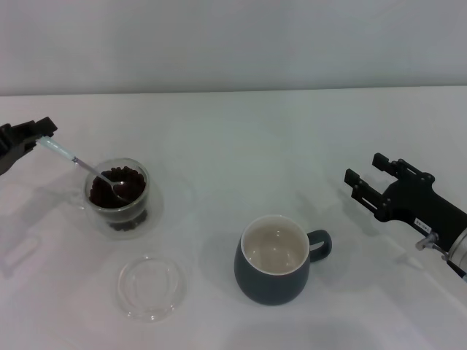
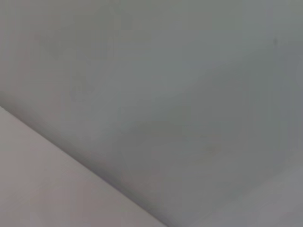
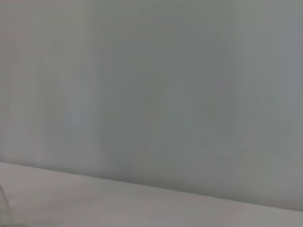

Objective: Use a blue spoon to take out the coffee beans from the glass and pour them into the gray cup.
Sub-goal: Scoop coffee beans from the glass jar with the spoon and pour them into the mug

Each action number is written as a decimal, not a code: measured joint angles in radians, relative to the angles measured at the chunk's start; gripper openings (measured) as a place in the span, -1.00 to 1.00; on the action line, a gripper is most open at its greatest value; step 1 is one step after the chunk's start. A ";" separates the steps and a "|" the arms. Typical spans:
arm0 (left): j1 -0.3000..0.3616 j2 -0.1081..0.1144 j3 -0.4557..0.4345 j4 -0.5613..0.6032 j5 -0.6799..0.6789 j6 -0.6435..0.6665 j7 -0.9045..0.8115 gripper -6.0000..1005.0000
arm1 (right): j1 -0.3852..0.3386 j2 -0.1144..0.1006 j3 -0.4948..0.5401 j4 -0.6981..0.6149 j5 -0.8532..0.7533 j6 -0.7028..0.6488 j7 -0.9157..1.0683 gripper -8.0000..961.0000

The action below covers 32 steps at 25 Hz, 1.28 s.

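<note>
Left claw [image 1: 40,135]: we see it at the left edge of the head view, clamped on the end of the blue spoon's handle, off to the outer side of the glass.
Blue spoon [image 1: 76,162]: it slopes down from the claw into the glass, its metal bowl lying on or in the beans.
Glass [image 1: 119,197]: it stands on the left of the tabletop [image 1: 241,138], with the coffee beans [image 1: 120,188] piled dark inside it.
Gray cup [image 1: 276,260]: it stands near the middle front, well apart from the glass, handle toward our right; its cream inside shows no beans.
Progress: we judge the scooping step is in hand; nothing has reached the cup yet, so the lift, the carry and the pour are all left.
Right claw [image 1: 371,175]: idle at the right, fingers spread wide and holding nothing, apart from the cup.
Clear dish [image 1: 151,286]: it lies flat just in front of the glass, below the line from glass to cup.
Room: we see bare tabletop between glass and cup, so the carry path looks open.
Edges: the glass rim is the one lip the loaded spoon must clear; the cup's mouth is wide.
Wrist views: they show only blank surface.
</note>
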State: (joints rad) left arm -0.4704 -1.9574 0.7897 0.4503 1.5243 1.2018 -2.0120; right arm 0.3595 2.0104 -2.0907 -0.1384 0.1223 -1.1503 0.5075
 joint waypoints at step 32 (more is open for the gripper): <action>0.007 -0.008 0.007 0.004 -0.067 0.149 -0.026 -0.72 | -0.007 -0.001 -0.008 0.000 -0.004 -0.006 -0.004 0.39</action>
State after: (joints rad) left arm -0.4632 -1.9655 0.7962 0.4548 1.4576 1.3505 -2.0376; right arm 0.3527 2.0094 -2.0985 -0.1381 0.1181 -1.1566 0.5037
